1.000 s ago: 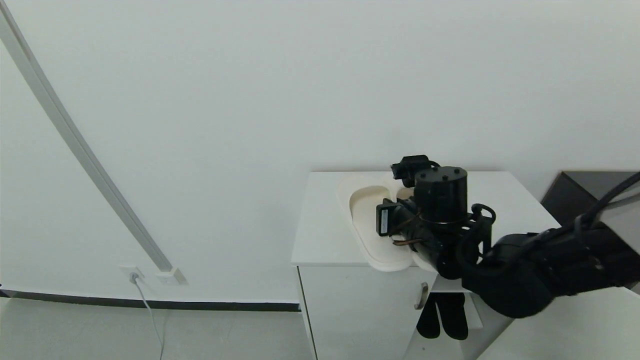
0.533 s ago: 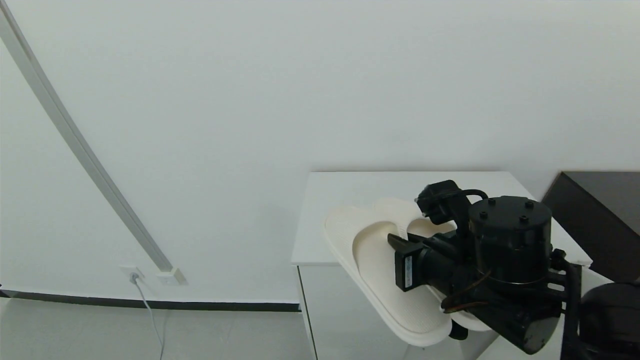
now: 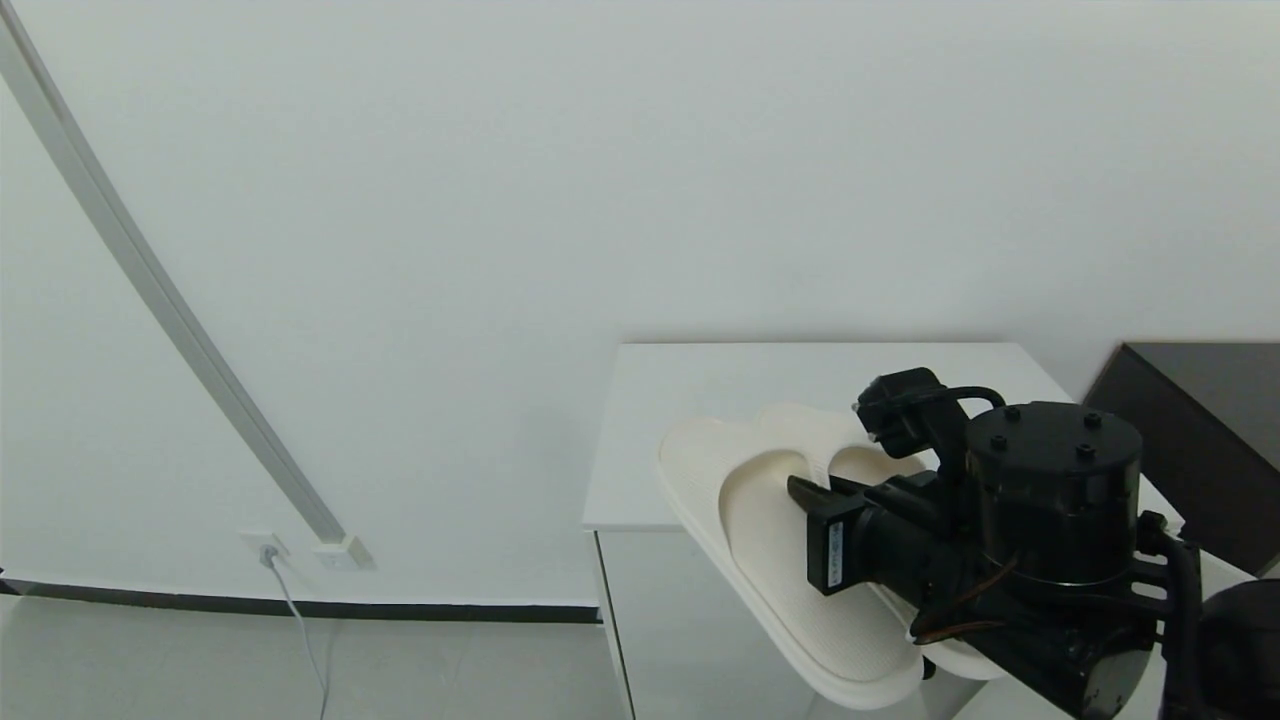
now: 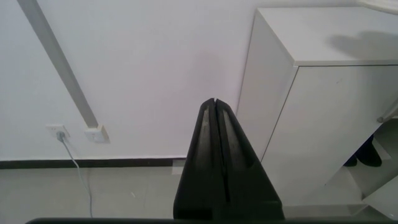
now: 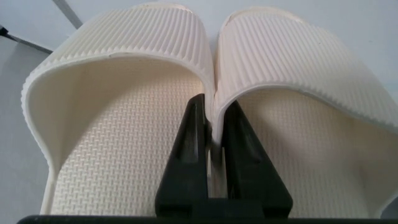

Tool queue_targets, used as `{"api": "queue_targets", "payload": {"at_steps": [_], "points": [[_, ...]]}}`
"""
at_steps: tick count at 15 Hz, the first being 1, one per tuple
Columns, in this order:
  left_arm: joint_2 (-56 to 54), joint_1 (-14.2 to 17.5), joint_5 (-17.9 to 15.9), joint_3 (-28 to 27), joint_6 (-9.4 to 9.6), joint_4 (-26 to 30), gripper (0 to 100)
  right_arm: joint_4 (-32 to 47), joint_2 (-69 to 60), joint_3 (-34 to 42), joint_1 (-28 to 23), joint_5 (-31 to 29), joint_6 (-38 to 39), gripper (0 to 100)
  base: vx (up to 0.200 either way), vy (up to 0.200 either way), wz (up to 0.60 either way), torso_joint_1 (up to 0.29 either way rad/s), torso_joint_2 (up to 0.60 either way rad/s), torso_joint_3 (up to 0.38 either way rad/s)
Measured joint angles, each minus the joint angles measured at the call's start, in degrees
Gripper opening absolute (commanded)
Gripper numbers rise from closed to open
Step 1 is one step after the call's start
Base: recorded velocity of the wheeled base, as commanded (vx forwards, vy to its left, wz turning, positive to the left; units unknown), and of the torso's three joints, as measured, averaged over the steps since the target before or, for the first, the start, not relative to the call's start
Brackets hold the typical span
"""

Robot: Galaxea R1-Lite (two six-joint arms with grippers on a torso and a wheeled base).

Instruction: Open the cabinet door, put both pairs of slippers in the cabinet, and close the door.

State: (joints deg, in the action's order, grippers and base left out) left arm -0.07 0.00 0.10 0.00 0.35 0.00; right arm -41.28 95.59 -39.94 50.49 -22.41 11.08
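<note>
Over the edge of the white cabinet (image 3: 680, 400), cream slipper pair (image 3: 770, 530), inner walls pinched in the right tool (image 5: 214, 109).

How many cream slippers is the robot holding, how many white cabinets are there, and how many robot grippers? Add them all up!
cream slippers: 2
white cabinet: 1
grippers: 2 (left gripper, right gripper)
Total: 5
</note>
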Motion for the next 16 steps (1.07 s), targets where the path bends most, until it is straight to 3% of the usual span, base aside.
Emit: {"api": "queue_targets", "payload": {"at_steps": [8,16], "points": [[0.0,0.0,0.0,0.0,-0.09,0.0,0,0.0,0.0,0.2,0.0,-0.1,-0.1,0,-0.200,0.000,0.00,0.002,0.00,0.003],[0.0,0.0,0.0,0.0,-0.11,0.0,0,0.1,-0.2,0.9,0.0,-0.3,-0.3,0,0.000,0.000,0.00,0.000,0.00,0.000]]}}
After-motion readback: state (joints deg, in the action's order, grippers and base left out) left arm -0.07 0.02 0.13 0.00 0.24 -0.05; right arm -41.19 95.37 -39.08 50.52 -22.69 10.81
